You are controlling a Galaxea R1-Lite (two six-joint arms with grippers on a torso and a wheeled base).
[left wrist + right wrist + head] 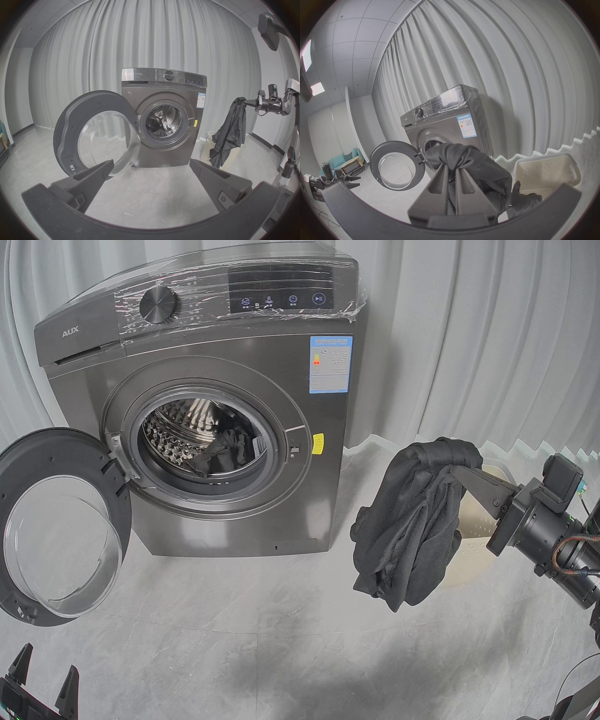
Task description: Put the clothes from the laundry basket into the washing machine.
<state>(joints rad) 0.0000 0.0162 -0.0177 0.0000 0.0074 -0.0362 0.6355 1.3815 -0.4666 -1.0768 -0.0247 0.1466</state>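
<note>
My right gripper [459, 472] is shut on a black garment [409, 521] that hangs in the air to the right of the grey washing machine [206, 396]. The garment [468, 162] bunches around the shut fingers [440, 187]. Behind it stands the cream laundry basket [478, 540], partly hidden; its inside [547, 175] looks bare. The machine's round door [59, 527] is swung open to the left. Another dark cloth [222, 452] lies in the drum. My left gripper [150, 165] is open and held up in the air, facing the machine, its fingertips [25, 655] at the lower left corner.
Pale curtains [487, 334] hang behind the machine and basket. Grey tiled floor [250, 627] spreads open in front of the machine. The open door juts out to the left of the drum opening.
</note>
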